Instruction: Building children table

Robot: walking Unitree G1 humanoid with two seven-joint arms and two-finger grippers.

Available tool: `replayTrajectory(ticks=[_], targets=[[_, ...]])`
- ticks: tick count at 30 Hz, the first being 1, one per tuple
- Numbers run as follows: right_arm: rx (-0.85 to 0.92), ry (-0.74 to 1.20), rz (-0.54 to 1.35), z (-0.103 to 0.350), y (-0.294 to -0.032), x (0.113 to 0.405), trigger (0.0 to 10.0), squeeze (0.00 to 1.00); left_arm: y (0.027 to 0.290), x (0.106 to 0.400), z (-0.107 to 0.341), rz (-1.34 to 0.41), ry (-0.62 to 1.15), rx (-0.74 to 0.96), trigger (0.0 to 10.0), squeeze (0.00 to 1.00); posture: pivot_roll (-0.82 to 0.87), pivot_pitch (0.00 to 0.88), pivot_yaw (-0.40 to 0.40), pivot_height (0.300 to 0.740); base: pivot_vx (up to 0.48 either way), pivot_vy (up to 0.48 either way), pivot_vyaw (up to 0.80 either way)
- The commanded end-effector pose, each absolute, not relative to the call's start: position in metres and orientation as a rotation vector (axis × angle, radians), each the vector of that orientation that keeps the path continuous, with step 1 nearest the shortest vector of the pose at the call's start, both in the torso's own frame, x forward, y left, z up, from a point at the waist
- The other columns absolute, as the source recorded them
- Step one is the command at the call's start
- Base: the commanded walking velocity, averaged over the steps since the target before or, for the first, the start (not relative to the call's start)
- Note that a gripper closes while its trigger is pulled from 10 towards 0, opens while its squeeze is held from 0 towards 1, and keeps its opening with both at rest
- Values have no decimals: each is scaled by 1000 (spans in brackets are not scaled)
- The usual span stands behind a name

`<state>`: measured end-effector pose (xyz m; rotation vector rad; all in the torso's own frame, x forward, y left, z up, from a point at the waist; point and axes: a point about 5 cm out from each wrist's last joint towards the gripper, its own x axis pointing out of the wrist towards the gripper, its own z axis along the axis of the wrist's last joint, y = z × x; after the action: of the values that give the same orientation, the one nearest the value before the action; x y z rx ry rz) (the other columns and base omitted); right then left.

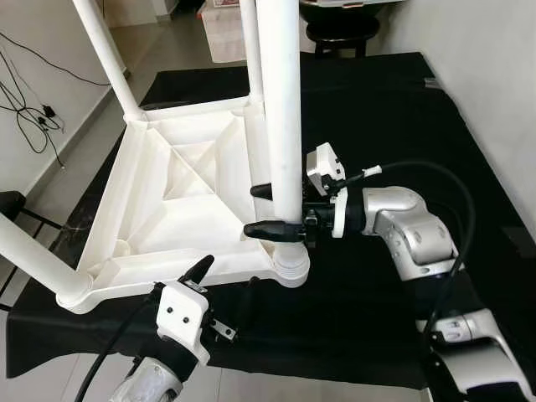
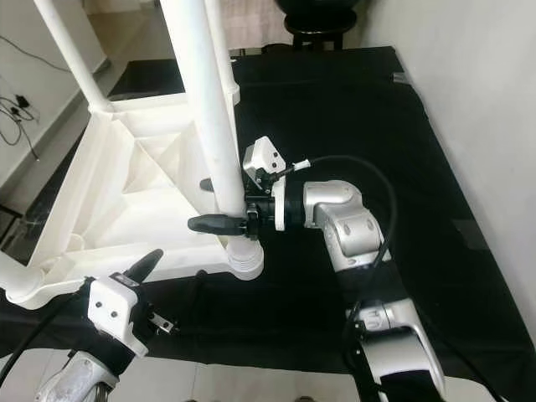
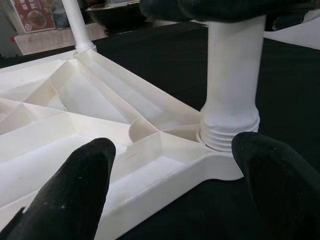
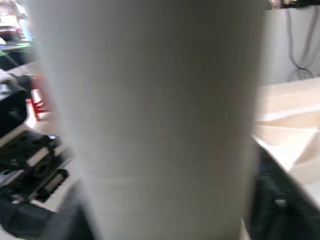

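Nearest the camera, the left gripper (image 1: 224, 289) hovers just off the near edge of the upturned white tabletop (image 1: 159, 218), its two black fingers (image 3: 75, 190) spread wide apart and closed on nothing; the near right corner of the tabletop lies between them in the left wrist view. At that corner a threaded socket (image 1: 290, 268) receives the near right leg (image 1: 280, 109), a white tube standing upright (its threads are partly exposed above the socket rim). The right gripper (image 1: 270, 209) reaches in from the right and clasps this leg low down, one finger on the near side of the tube and one on the far side. The tabletop rests underside up on a black cloth (image 1: 394, 109) spread over a table, its ribbed underside showing. A second leg (image 1: 33, 255) rises from the near left corner, a third leg (image 1: 105, 50) from the far left corner. Beyond the cloth stand a dark stool (image 1: 339, 33) and a translucent storage box (image 1: 222, 29); black cables (image 1: 29, 113) trail along the left wall
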<state>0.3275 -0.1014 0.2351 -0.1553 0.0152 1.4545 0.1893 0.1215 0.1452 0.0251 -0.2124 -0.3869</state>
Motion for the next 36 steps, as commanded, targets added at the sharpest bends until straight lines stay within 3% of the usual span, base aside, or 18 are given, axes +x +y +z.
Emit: replayTrajectory(ticks=[1,8,13,14,15,16,17,21,30,31,32,33,34,36], targets=[[-154,10,1523,234,-94,326,0,0,122,188,140,-381,-194,32,10000,0,-34,141,59,740,0,0,0],[-147,5,1528,233,-100,327,0,0,122,187,140,-382,-194,31,10000,0,-40,144,61,740,0,0,0],[-149,-10,1346,229,-113,328,0,0,122,187,141,-384,-195,29,10000,0,-49,146,62,740,0,0,0],[-135,4,1257,225,-115,327,0,0,122,186,141,-385,-194,28,10000,0,-51,148,58,740,0,0,0],[-126,37,1019,210,-107,324,0,0,123,186,141,-385,-194,28,10000,0,-53,152,48,740,0,0,0],[-126,37,1019,210,-107,324,0,0,123,186,141,-385,-194,28,10000,0,-53,152,48,740,0,0,0],[-74,118,794,188,-100,311,0,0,123,185,141,-386,-194,27,10000,0,-56,158,55,740,0,0,0],[-48,191,578,166,-94,291,0,0,123,186,141,-388,-193,28,10000,0,-60,155,65,740,0,0,0],[1,188,587,164,-95,312,0,0,121,186,140,-402,-193,21,10000,0,-55,136,52,740,0,0,0],[17,148,624,172,-92,315,10000,0,121,186,140,-397,-194,22,10000,0,-55,135,55,740,0,0,0],[17,148,624,172,-92,315,10000,0,121,186,140,-397,-194,22,10000,0,-55,135,55,740,0,0,0],[40,98,700,182,-89,318,10000,51,121,186,140,-393,-195,22,10000,0,-53,135,54,740,0,0,0],[63,53,795,191,-86,320,10000,1000,121,187,140,-392,-195,22,10000,0,-53,135,54,740,0,0,0],[65,-3,950,206,-85,321,10000,1000,121,187,140,-394,-195,20,10000,0,-54,133,54,740,0,0,0]])
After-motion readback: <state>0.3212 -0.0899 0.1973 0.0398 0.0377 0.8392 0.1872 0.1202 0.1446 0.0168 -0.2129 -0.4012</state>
